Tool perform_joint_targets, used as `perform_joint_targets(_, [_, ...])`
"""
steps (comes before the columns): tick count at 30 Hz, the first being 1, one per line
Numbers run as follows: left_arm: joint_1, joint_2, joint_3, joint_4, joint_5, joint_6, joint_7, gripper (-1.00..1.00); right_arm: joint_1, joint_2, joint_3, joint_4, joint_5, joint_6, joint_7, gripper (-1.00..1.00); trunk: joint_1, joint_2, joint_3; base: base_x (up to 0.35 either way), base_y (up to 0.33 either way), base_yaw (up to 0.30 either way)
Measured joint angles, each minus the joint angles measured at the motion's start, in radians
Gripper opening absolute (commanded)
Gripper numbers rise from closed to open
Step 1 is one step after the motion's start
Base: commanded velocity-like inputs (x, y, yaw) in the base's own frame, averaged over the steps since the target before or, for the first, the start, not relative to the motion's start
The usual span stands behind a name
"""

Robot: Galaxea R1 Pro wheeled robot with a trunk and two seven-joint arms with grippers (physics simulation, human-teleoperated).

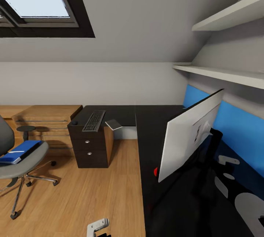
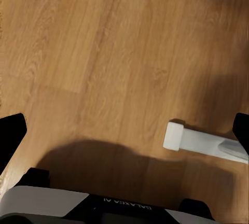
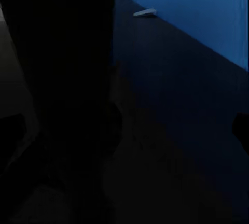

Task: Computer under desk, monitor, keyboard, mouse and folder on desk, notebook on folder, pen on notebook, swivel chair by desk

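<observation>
The monitor (image 1: pixel 190 134) stands on the black desk (image 1: pixel 146 119) with its pale back towards me. The keyboard (image 1: pixel 94 120) lies on the desk's far left end, with a small dark object (image 1: pixel 74 122), perhaps the mouse, beside it and a flat grey notebook (image 1: pixel 113 124) on its other side. The blue folder (image 1: pixel 18 151) rests on the swivel chair (image 1: pixel 25 163) at the left. My left gripper (image 2: pixel 127 130) hangs open over bare floor. My right gripper (image 3: pixel 124 130) is open over the dark desktop behind the monitor, close to a black upright (image 3: pixel 67 79). The computer is out of view, and the pen lies on the folder.
A dark drawer unit (image 1: pixel 91 149) stands under the desk's left end, and low oak shelving (image 1: pixel 44 119) runs along the far wall. A blue back panel (image 1: pixel 234 130) and wall shelves (image 1: pixel 220 72) line the right. A white bar (image 2: pixel 202 143) lies on the floor. A small red object (image 1: pixel 156 171) sits by the monitor.
</observation>
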Motion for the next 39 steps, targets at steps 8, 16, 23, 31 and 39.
perform_joint_targets(8, [0.000, 0.000, 0.000, 0.000, 0.000, 0.000, 0.000, 1.00, 0.000, 0.001, 0.000, 0.000, 0.000, 0.000, 0.000, 1.00, 0.000, 0.000, 0.000, -0.333, 0.000, 0.000])
perform_joint_targets(16, [0.000, 0.000, 0.001, 0.000, 0.000, 0.000, 0.000, 1.00, 0.000, 0.006, -0.001, -0.003, -0.003, 0.001, -0.002, 1.00, 0.000, 0.000, 0.000, -0.335, 0.000, 0.000])
perform_joint_targets(23, [0.000, 0.002, 0.020, 0.000, -0.001, 0.000, 0.000, 1.00, 0.000, 0.010, -0.001, -0.006, -0.003, 0.003, -0.006, 1.00, 0.000, 0.000, 0.000, -0.256, 0.000, 0.000])
perform_joint_targets(31, [0.000, 0.004, 0.031, 0.001, -0.002, -0.005, 0.001, 1.00, 0.000, 0.012, -0.002, -0.013, -0.011, 0.011, -0.007, 1.00, -0.020, 0.035, 0.016, -0.023, 0.000, 0.000])
perform_joint_targets(39, [0.000, 0.005, 0.037, 0.005, -0.006, -0.091, 0.001, 1.00, 0.000, 0.011, -0.006, -0.020, -0.012, 0.061, -0.007, 1.00, -0.050, 0.091, 0.041, 0.000, 0.000, 0.000])
